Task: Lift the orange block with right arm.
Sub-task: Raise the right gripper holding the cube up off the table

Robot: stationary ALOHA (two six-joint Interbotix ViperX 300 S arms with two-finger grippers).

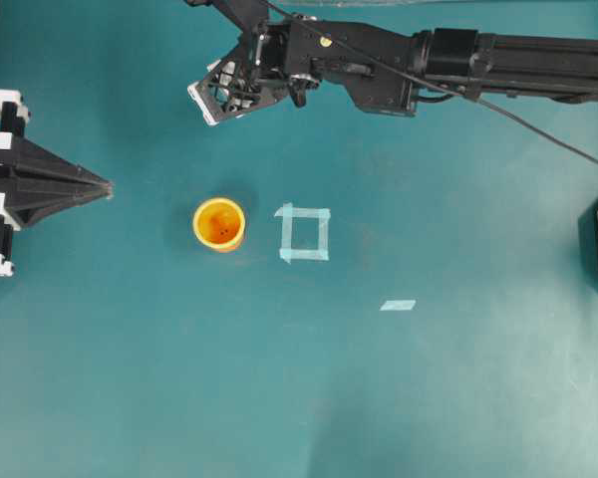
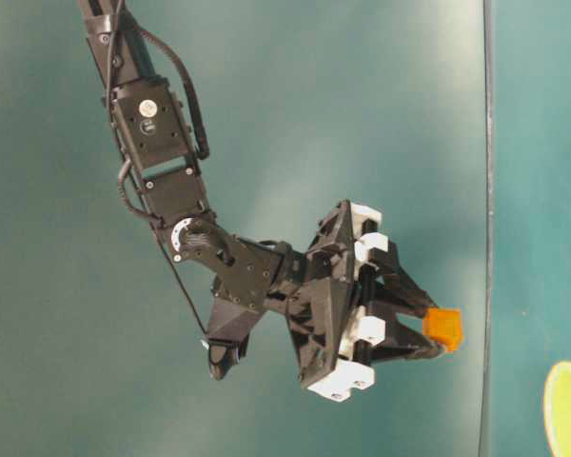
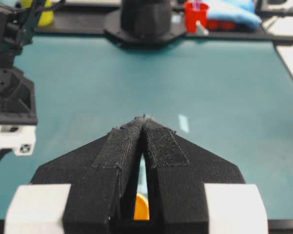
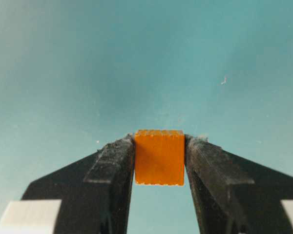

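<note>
Most of the task appears done: the orange block (image 4: 159, 157) is clamped between the right gripper (image 4: 159, 161) fingertips and held clear of the tabletop (image 1: 429, 398), while the left gripper (image 3: 143, 127) is kept closed and empty.

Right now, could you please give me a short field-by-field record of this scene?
right gripper: shut on the orange block, held above the table
left gripper: shut, holding nothing, at the left edge
cup: upright on the table, left of the tape square
tape strip: lying apart, to the right of the square
</note>
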